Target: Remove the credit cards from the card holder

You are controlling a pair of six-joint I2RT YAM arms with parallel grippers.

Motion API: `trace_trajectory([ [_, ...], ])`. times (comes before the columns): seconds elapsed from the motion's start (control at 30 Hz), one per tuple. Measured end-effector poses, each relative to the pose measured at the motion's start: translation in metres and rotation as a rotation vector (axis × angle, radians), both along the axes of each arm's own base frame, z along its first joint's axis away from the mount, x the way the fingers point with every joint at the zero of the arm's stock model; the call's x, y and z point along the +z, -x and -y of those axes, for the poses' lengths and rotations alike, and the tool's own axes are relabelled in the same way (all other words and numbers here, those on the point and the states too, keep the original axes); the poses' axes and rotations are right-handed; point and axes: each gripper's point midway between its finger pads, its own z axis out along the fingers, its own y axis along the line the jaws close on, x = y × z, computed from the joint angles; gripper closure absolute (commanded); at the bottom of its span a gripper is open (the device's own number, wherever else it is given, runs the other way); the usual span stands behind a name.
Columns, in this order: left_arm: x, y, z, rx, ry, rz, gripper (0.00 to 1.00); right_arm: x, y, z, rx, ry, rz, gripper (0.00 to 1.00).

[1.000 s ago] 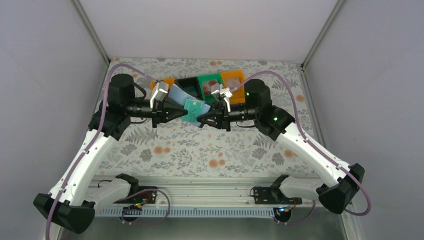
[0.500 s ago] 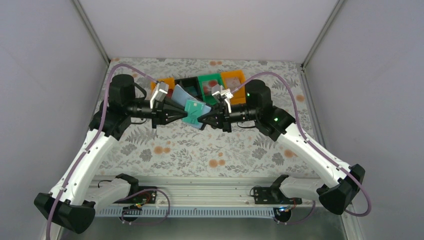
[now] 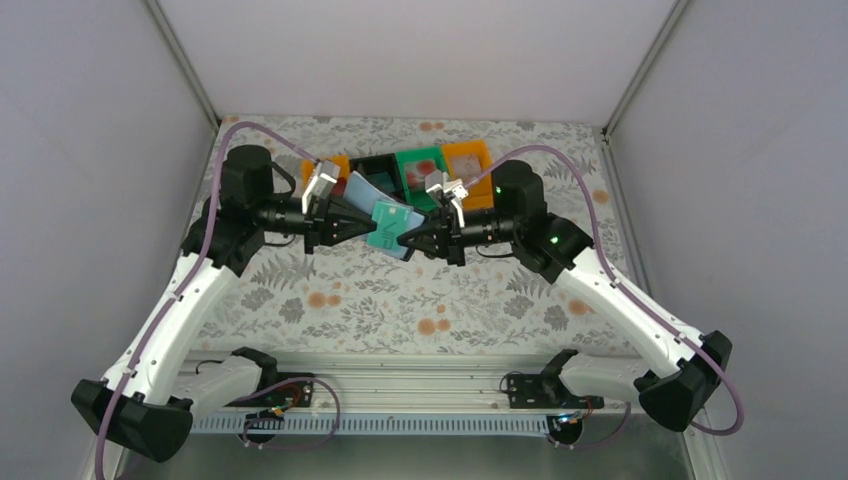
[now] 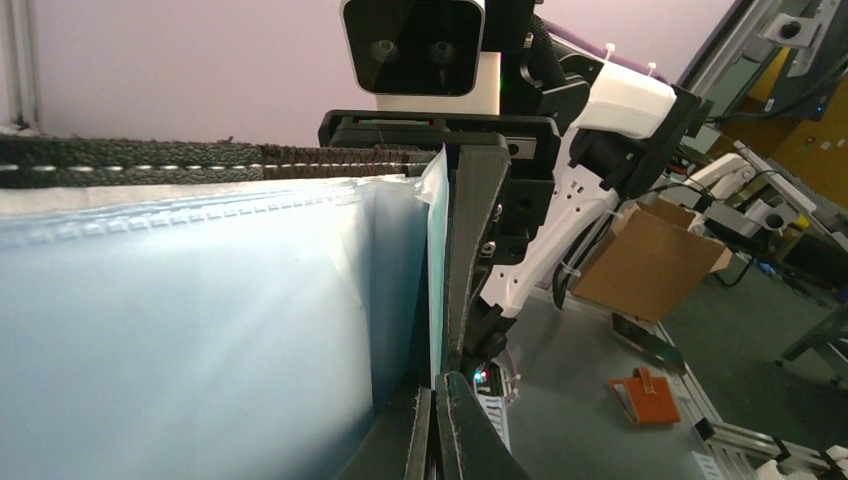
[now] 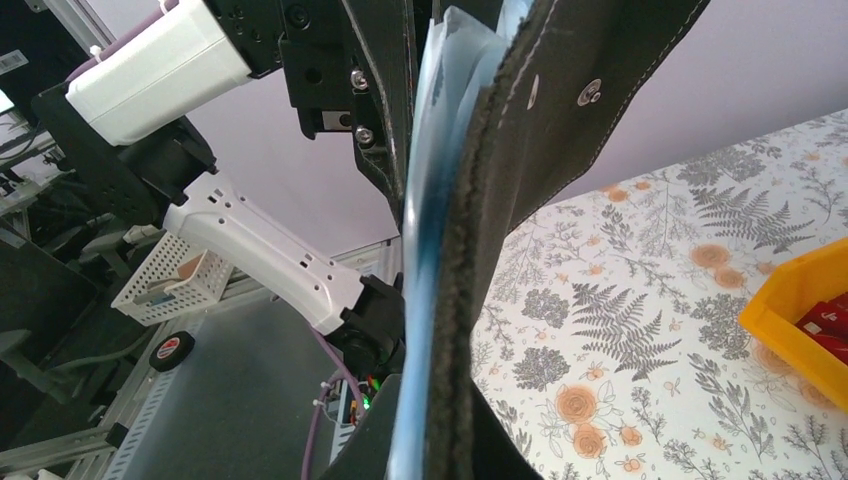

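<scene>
Floral-print tabletop (image 3: pixel 400 300) | pale grey walls (image 3: pixel 90 150) | left fingers (image 3: pixel 346 220) clamped on green card, right fingers (image 3: pixel 416 238) clamped on raised card holder (image 3: pixel 361 191)

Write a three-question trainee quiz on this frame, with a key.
1. True or false: the card holder lies flat on the table.
2. What colour is the end bin on the right arm's side of the far row? A green, B black, C orange.
3. Fill in: the left gripper and the right gripper are both ___, the left on the green card, the right on the card holder.
Key: 1 false, it is held up in the air by the right gripper. 2 C. 3 shut.
</scene>
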Motion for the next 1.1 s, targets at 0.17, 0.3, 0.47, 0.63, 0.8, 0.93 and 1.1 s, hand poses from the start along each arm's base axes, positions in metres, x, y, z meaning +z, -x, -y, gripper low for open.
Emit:
trace_trajectory([
  [0.17,0.000,0.000,-0.002,-0.012,-0.003,-0.002,0.98,-0.001,0.000,0.007,-0.015,-0.005,0.019,0.96],
  [0.3,-0.002,-0.011,-0.009,0.042,-0.012,0.000,0.98,-0.006,-0.005,0.022,-0.052,0.007,0.007,0.96],
  [0.47,-0.005,-0.018,-0.011,0.082,-0.027,0.003,0.98,-0.008,-0.007,0.027,-0.060,0.015,0.000,0.96],
  [0.63,-0.009,-0.043,-0.025,0.226,-0.057,0.000,0.98,-0.037,-0.021,0.032,-0.117,0.067,-0.072,0.96],
  [0.8,-0.012,-0.064,-0.038,0.350,-0.069,-0.021,0.98,-0.146,-0.036,0.019,-0.123,0.260,-0.375,0.96],
  [0.93,-0.019,-0.065,-0.040,0.369,-0.070,-0.045,0.98,-0.224,-0.020,0.010,-0.078,0.414,-0.594,0.96],
  [1.1,-0.022,-0.065,-0.041,0.385,-0.076,-0.044,0.98,-0.255,-0.004,-0.008,0.047,0.449,-0.696,0.96],
])
